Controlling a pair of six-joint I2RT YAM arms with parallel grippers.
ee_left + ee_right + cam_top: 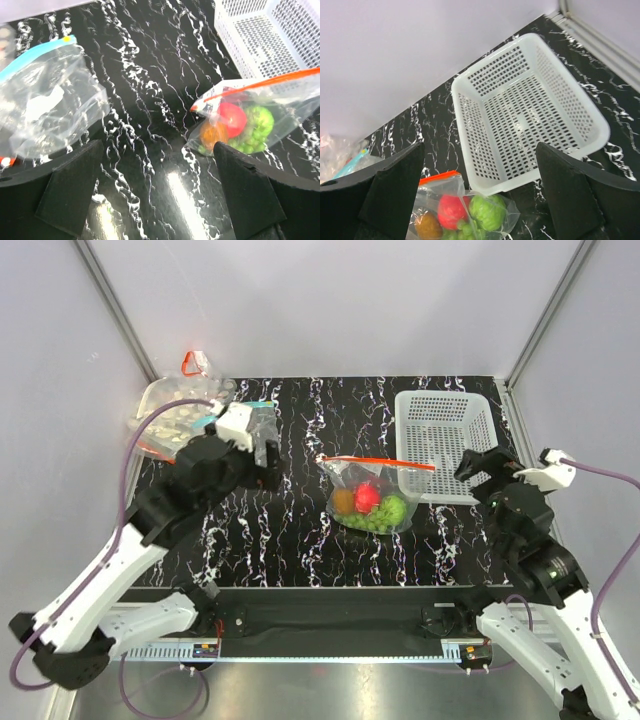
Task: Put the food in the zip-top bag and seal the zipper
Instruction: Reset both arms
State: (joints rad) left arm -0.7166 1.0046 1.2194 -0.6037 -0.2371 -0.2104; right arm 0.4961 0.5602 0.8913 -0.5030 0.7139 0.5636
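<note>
We see the crinkly clear zip-top bag (372,498) lying mid-bench (300,535), with glossy rounded food (367,497) inside and a thin red-orange zipper (385,462) at its far edge. A white perforated basket (445,410) touches its right side. The left hand (159,147) and right hand (480,150) gape wide, holding nothing.

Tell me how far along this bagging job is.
Done: the red round fruit, green pieces and brown-orange ball sit inside the crinkly clear zip-top bag. In hand: nothing; the left gripper and right gripper are open, off the bag. Left: the red-orange zipper strip; whether it is sealed cannot be told.
</note>
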